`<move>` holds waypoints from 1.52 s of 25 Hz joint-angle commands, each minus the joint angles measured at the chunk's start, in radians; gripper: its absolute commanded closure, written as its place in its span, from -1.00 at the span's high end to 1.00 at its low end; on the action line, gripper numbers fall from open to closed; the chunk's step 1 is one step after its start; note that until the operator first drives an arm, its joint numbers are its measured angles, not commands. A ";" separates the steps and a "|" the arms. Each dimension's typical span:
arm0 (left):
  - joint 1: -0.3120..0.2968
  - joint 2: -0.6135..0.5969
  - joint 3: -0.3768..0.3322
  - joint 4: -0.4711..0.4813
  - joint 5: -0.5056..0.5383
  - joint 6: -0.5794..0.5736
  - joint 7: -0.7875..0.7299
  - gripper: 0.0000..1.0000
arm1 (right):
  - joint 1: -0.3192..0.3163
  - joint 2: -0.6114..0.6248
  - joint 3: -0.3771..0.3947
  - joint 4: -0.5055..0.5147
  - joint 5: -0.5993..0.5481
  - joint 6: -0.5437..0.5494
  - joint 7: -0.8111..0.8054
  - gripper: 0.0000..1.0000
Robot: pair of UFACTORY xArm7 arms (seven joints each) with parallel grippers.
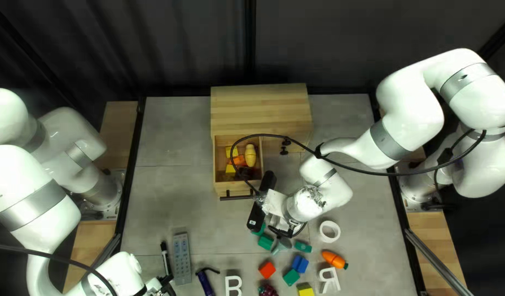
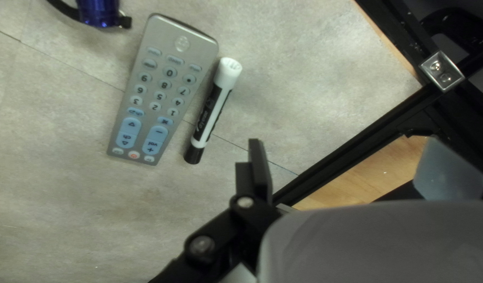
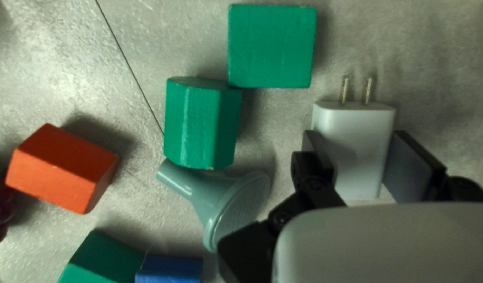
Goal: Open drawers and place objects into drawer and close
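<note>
1. Far left, your left gripper (image 1: pixel 164 285) was over the table's near edge, fingers apart, nothing pinched. The marker (image 2: pixel 212 110) and remote (image 2: pixel 160 94) lay ahead of it. It had no part in this placing; best parked there, out of the way.

2. Next along, the drawer (image 1: pixel 240 188) stood open from the cabinet (image 1: pixel 260 109), its handle (image 1: pixel 236 197) toward you. Inside: yellow blocks (image 1: pixel 231 152), an orange block (image 1: pixel 240 160) and a yellow toy (image 1: pixel 250 155). You wanted the new piece low among these; anything proud of the rim could have jammed the closing.

3. Your right arm's cable (image 1: pixel 334 168) looped across the drawer in the top left view. Worth watching for a snag on rim or handle as you swung over.

4. Right of the drawer, toward the near edge, your right gripper (image 3: pixel 357 154) had the white charger (image 3: pixel 356 152) pinched by its sides, prongs pointing clear of the pads. Whether it was off the table, you could not tell.

5. Funnel (image 3: pixel 233 199) and green block (image 3: pixel 199 126) sat close beside. Your cleanest move: straight up first, then across above the rim, lower, and spread the fingers only once it was supported.
</note>
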State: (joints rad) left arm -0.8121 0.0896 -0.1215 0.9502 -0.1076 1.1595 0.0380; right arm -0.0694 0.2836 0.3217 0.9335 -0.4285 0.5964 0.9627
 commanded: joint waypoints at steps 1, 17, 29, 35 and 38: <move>0.000 0.000 0.000 0.000 0.000 0.000 0.000 1.00 | -0.012 -0.094 0.010 0.058 0.046 0.155 -0.072 -0.85; 0.000 0.000 0.000 0.000 0.000 0.000 0.000 1.00 | -0.096 -0.143 -0.073 0.335 -0.073 0.339 -0.358 -0.12; 0.000 0.000 0.000 0.000 0.000 0.000 0.000 1.00 | -0.042 -0.192 -0.038 0.311 -0.049 0.444 -0.218 1.00; 0.000 0.000 0.000 0.000 0.000 0.000 0.000 1.00 | 0.052 -0.287 0.057 0.191 0.035 0.503 -0.104 1.00; 0.000 0.000 0.000 0.000 0.000 0.000 0.000 1.00 | 0.091 -0.289 0.096 0.161 0.064 0.492 -0.086 1.00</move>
State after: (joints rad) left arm -0.8121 0.0896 -0.1214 0.9502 -0.1076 1.1595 0.0380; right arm -0.0096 0.0001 0.3871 1.1205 -0.3888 1.0937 0.8609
